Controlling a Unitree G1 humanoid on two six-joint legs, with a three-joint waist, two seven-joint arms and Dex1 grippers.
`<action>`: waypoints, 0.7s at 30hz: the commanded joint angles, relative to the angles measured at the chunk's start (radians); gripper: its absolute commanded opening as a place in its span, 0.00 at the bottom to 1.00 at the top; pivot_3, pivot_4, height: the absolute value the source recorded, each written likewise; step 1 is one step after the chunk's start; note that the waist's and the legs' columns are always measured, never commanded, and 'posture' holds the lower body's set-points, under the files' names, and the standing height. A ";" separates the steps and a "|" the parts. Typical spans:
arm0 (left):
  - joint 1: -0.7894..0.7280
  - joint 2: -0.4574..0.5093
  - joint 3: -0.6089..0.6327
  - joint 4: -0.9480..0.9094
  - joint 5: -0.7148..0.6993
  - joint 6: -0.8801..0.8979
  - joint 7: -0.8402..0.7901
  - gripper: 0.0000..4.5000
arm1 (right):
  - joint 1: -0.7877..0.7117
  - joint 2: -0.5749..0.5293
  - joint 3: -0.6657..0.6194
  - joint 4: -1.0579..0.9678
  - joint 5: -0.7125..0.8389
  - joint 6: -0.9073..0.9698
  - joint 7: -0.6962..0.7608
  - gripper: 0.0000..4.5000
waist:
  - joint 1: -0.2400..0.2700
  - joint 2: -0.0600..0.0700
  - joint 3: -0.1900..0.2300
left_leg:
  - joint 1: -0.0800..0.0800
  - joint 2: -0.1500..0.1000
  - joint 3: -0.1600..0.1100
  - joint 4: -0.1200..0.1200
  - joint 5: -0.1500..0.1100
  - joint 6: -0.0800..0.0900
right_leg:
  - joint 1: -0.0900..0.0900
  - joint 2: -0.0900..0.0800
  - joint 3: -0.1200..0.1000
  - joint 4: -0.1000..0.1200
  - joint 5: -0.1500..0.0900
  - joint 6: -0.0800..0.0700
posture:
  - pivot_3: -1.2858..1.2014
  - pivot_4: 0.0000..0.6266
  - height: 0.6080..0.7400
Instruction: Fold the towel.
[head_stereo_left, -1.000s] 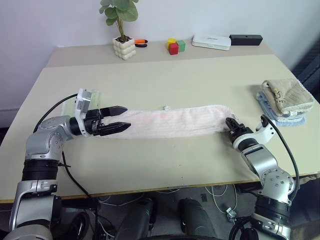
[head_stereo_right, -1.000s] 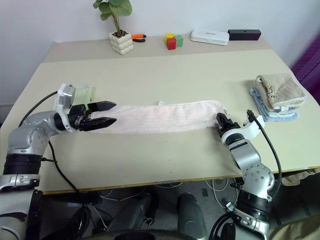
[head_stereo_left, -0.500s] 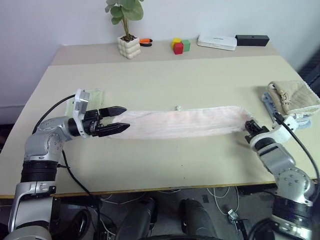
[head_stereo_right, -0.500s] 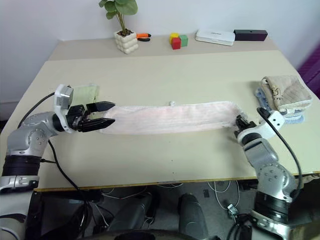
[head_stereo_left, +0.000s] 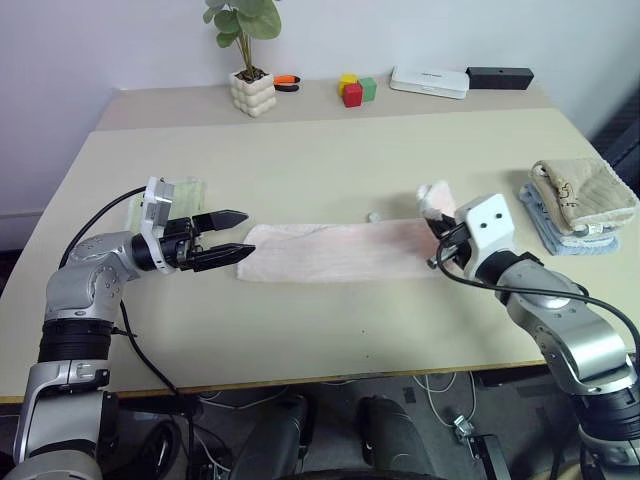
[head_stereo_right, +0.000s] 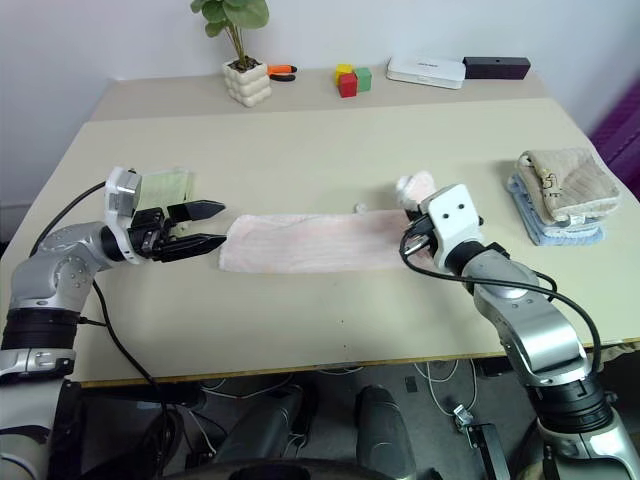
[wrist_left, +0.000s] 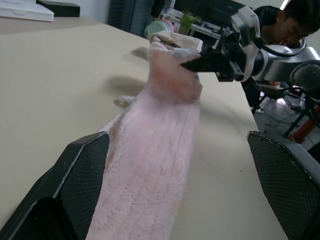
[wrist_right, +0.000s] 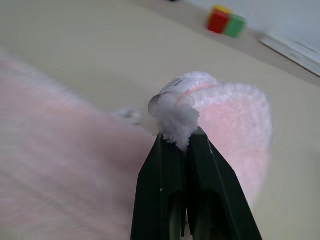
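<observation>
Hidden and cut off

My right gripper (wrist_right: 181, 137) hides the towel (head_stereo_left: 330, 250) corner it pinches; the beige cloth (head_stereo_left: 585, 195) covers the stack beneath.

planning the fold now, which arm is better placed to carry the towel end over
Right. Its fingers are shut on the towel's lifted end, raised off the table. The left gripper is open beside the other end, which lies flat, gripping nothing.

Probably an office: beige desk (head_stereo_left: 330, 330), potted plant (head_stereo_left: 245, 60).
</observation>
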 joint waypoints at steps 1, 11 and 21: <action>0.010 0.004 0.030 -0.032 -0.011 -0.016 0.007 1.00 | -0.047 0.033 0.102 -0.053 -0.058 -0.028 0.090 0.01 | -0.001 0.000 0.000 | 0.000 0.000 0.000 0.000 0.000 0.000 | 0.000 0.000 0.000 0.000 0.000 0.000 | 0.52 0.24 1.00; 0.043 0.001 0.040 -0.087 -0.029 -0.005 0.042 1.00 | -0.103 0.149 0.184 -0.001 -0.131 -0.005 0.189 0.01 | 0.008 0.000 0.000 | 0.000 0.000 -0.001 0.000 0.000 0.000 | 0.000 0.001 -0.001 -0.001 0.000 0.000 | 0.52 0.24 1.00; 0.055 0.006 0.042 -0.103 -0.032 -0.001 0.053 1.00 | -0.111 0.220 0.274 0.048 -0.214 -0.014 0.259 0.06 | 0.007 0.000 0.000 | 0.000 0.000 -0.001 0.000 0.000 0.000 | -0.001 0.001 -0.001 0.000 0.001 0.001 | 0.52 0.24 1.00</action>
